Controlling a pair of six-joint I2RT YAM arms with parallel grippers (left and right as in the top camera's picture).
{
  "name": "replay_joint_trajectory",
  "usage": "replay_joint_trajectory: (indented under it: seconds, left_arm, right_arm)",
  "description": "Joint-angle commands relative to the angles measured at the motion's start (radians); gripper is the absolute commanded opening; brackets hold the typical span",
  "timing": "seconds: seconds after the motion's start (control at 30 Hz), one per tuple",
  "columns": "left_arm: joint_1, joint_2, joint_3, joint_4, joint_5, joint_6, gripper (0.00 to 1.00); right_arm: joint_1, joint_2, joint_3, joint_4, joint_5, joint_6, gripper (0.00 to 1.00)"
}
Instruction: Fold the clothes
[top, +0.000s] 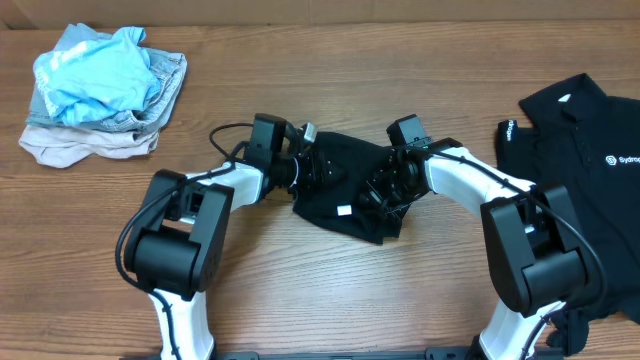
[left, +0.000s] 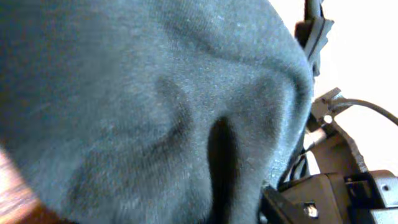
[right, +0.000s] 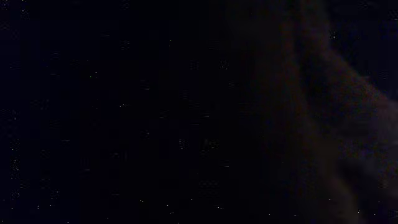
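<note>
End stage of the fold, by judgement: one plain black soft-cloth shirt (top: 345, 180), folded small and creased, lies at the middle of the brown wood-grain surface (top: 330, 300), its small white neck label (top: 343, 210) turned up toward the near edge. The left pincer (top: 312, 165) sits at the shirt's left side and the right pincer (top: 385, 190) is buried in its right side. Black cloth fills the left wrist view and the right wrist view is almost wholly dark, but the right pincer is part shut on the shirt and the left is still closing. The shirt is already folded into a small bundle. The next move likely calls for the left pincer to lift the folded shirt and carry it to the heap at the far left; a grip through several layers would keep it folded. Other stock: one black collared shirt with white chest lettering (top: 570, 160), spread at the right edge, and one heap of light-blue, grey and beige garments (top: 100, 85) at the far left corner, only the heap well apart from the arms. Of the room, only a paler strip beyond the far edge shows.
</note>
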Motion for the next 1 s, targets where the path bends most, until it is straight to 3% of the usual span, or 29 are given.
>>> replay_joint_trajectory:
  seconds: [0.0, 0.17, 0.37, 0.57, 0.83, 0.97]
  left_arm:
    - [-0.055, 0.067, -0.037, -0.013, 0.004, 0.045, 0.45]
    - [-0.027, 0.066, -0.036, -0.013, 0.050, 0.045, 0.04]
    - [0.121, 0.058, 0.020, -0.033, 0.225, 0.045, 0.04]
    - [0.296, -0.026, 0.171, -0.060, 0.461, 0.024, 0.04]
    - [0.516, -0.111, 0.505, -0.043, 0.541, -0.142, 0.04]
    - [0.666, -0.111, 0.649, -0.044, 0.506, -0.159, 0.04]
  right_arm:
    - [0.010, 0.044, -0.008, 0.010, 0.034, 0.002, 0.24]
    - [0.006, 0.030, -0.007, 0.004, 0.016, -0.019, 0.24]
    - [-0.049, -0.103, -0.003, -0.063, 0.014, -0.142, 0.24]
    - [-0.122, -0.269, 0.040, -0.161, 0.013, -0.275, 0.31]
    - [-0.153, -0.318, 0.040, -0.179, 0.029, -0.274, 0.32]
    - [-0.153, -0.318, 0.039, -0.179, 0.046, -0.274, 0.32]
